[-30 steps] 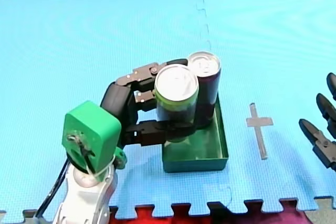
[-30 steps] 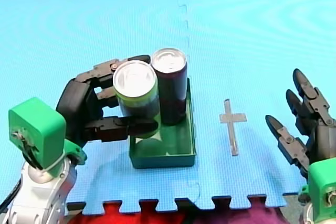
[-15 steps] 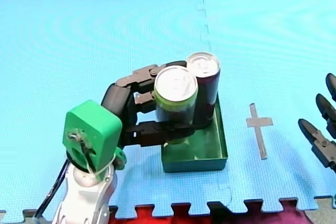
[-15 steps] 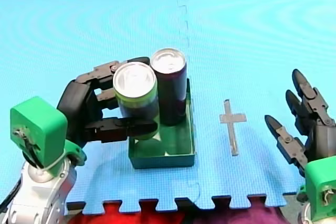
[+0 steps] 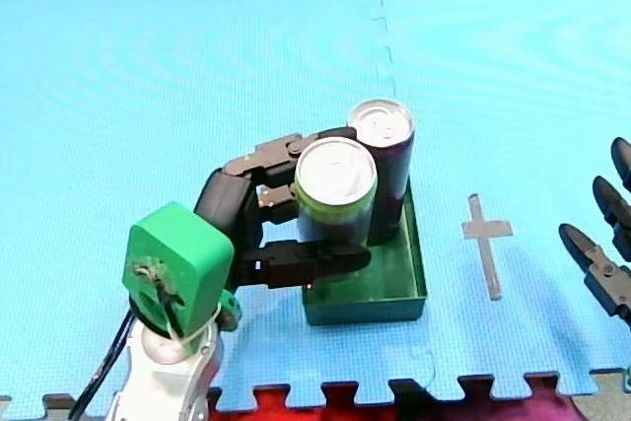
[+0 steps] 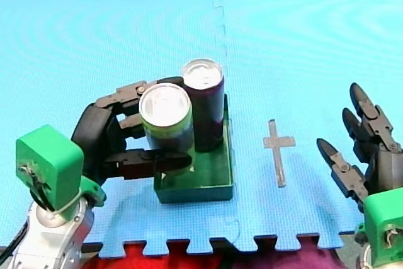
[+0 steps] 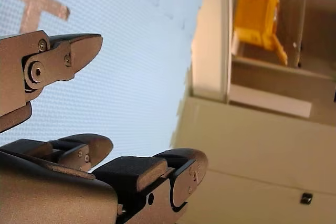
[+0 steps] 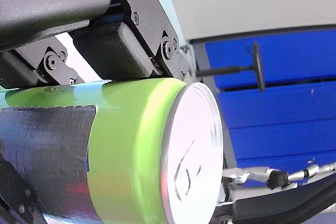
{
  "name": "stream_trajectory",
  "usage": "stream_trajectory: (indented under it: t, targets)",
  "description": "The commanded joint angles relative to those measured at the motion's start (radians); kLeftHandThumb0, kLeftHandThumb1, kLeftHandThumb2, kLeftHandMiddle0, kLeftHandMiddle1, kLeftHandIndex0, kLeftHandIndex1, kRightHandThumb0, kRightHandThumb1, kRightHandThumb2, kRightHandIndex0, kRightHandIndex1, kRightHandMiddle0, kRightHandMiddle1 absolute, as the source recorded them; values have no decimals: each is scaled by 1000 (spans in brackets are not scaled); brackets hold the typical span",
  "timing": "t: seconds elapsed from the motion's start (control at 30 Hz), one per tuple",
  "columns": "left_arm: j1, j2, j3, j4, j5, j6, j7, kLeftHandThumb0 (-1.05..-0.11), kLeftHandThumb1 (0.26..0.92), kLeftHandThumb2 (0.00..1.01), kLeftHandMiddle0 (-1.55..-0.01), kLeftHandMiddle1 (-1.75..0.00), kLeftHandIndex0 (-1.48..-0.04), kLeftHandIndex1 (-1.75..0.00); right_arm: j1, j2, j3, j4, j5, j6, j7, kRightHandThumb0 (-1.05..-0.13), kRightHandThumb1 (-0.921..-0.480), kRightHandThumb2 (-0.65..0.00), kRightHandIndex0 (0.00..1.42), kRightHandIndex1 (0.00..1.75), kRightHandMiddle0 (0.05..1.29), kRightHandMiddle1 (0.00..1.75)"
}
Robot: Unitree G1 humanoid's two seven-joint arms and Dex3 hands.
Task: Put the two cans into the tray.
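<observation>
Green can (image 5: 335, 194) between left hand (image 5: 242, 209) fingers (image 5: 317, 258), over tray (image 5: 365, 309), right hand (image 6: 360, 155) aside

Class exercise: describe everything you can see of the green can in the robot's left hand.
The green can is a metal-looking cylinder with a lime-green upper band, a dark label below and a silvery closed top. It is held upright in the air over the green tray's near-left part, close beside the dark can; its base is hidden. The left hand grips its sides.

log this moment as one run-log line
left hand: shut on green can, over tray, base hidden | dark can: upright in tray | right hand: open, right of tape cross
</observation>
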Motion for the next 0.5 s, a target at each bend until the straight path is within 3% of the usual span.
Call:
stream_trajectory:
  t: [0.0, 0.47]
  targets:
    - [6, 6, -1, -12, 0, -3, 0, -396, 735, 0, -1382, 0, -1273, -1, 5, -1, -1, -7, 5, 0, 0, -1048, -921, -39, 489, 0, 433, 1]
    - [28, 8, -12, -14, 33, -5, 21, -397, 734, 0, -1376, 0, -1275, -1, 5, 4, 4, -4, -5, -8, -9, -1048, -921, -41, 485, 0, 434, 1]
